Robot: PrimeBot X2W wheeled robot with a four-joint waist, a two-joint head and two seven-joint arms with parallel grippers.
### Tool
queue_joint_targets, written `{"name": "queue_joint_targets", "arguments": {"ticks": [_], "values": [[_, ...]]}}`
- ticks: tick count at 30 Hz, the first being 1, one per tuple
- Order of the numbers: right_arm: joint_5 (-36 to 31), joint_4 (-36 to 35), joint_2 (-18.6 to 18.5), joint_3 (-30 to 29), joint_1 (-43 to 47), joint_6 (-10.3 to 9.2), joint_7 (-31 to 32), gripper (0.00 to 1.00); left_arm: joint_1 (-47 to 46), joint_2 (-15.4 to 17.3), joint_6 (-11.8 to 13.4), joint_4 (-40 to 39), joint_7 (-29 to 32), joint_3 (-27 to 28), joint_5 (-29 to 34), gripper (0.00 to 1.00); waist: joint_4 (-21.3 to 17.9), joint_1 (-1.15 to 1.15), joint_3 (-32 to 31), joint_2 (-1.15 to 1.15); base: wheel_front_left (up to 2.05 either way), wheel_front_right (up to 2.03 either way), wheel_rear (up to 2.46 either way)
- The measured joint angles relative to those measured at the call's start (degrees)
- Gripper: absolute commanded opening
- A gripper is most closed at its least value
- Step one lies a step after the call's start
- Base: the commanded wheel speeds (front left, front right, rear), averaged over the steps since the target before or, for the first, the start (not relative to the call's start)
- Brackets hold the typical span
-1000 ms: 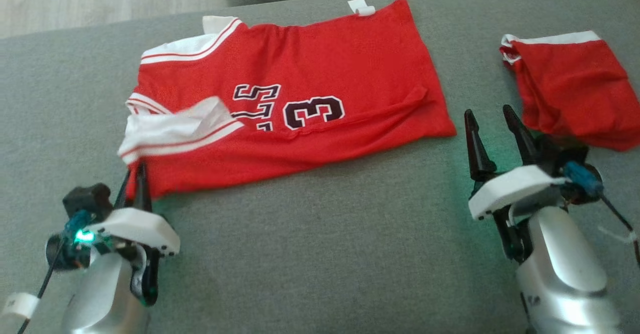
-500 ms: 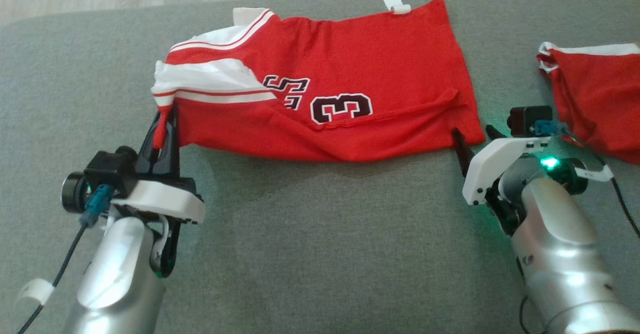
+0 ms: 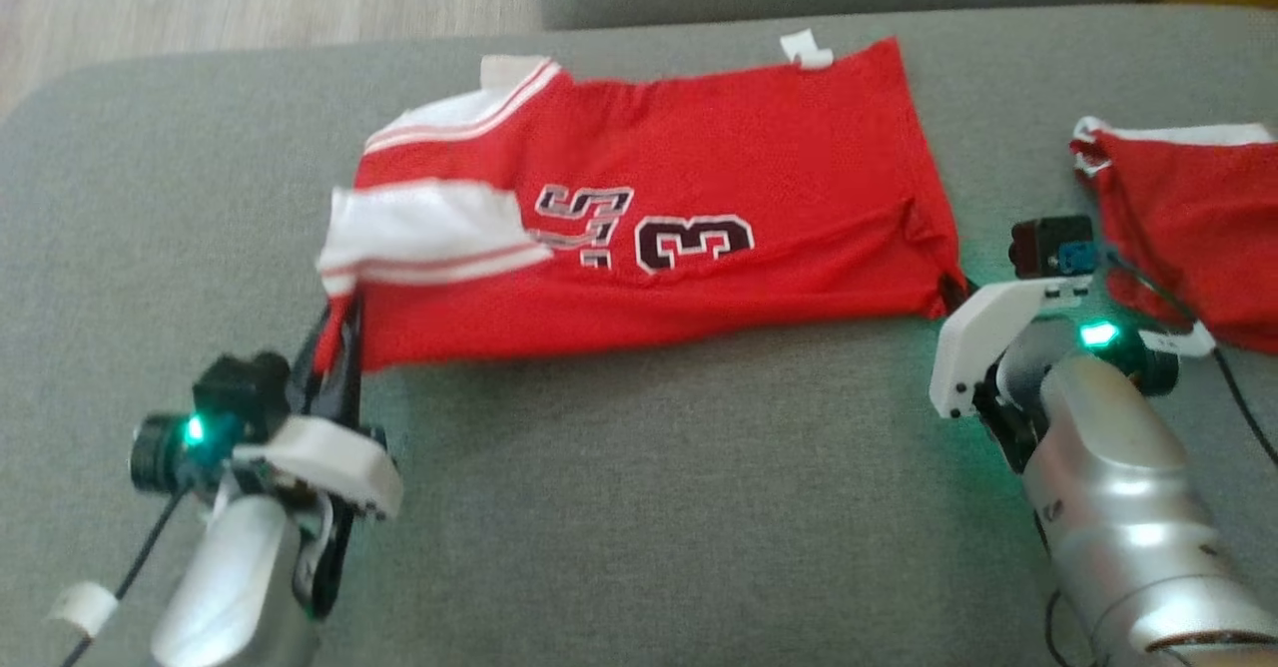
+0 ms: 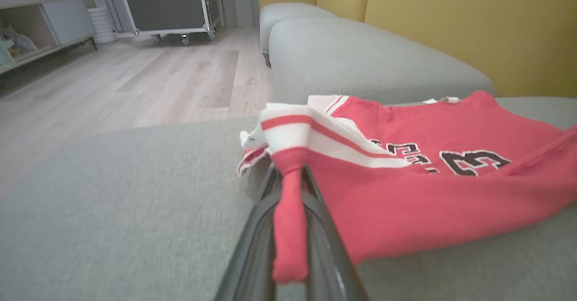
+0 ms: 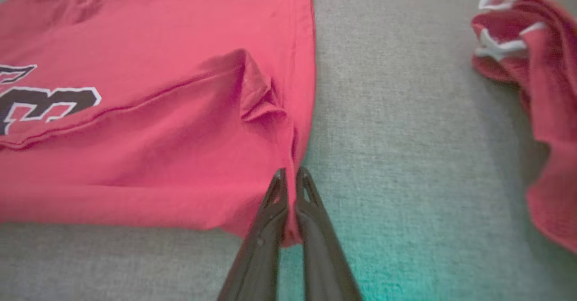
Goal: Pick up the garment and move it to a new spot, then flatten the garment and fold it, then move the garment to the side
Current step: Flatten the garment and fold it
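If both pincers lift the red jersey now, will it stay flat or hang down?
Probably it sags in the middle: the red jersey creases near the right pincer and bunches inside the left pincer. It looks thin and light, so likely easy to lift. The folded white trim may flop open.

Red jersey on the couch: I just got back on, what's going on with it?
The robot has the red jersey pinched at both near corners: the left tool is shut on the left one, the right tool on the right one. The jersey lies mostly spread on the grey cushion, number up, with a white-trimmed flap folded over at the left. A second red garment lies apart to the right, untouched.
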Motion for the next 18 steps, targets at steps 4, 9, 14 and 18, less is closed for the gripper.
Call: {"name": "queue_joint_targets", "arguments": {"ticks": [4,9,14,18], "values": [[-0.01,0.70,-0.02,-0.83,1.91,0.00,-1.38,0.00,3.13,0.23,-0.23,1.68,1.20,-0.45,-1.01,0.00,-0.75,0.00,-2.28,0.00,0.00,0.00,0.00],[0.40,0.88,-0.05,-0.65,5.42,0.00,-1.85,0.00,6.12,1.00,-0.46,2.94,1.87,-0.90,-1.64,0.00,-2.24,-0.01,-5.33,0.00,0.00,0.00,0.00],[2.96,-1.01,-0.05,1.38,9.14,0.00,-0.35,0.00,10.57,1.71,-0.99,3.01,4.58,-1.40,-3.05,0.00,-4.47,-0.01,-8.73,0.00,0.00,0.00,0.00],[5.17,-3.91,-0.05,2.89,12.28,0.00,1.78,0.00,13.11,1.97,-1.48,2.16,6.94,-1.85,-3.93,0.00,-5.68,-0.01,-10.12,0.00,0.00,0.00,0.00]]}}
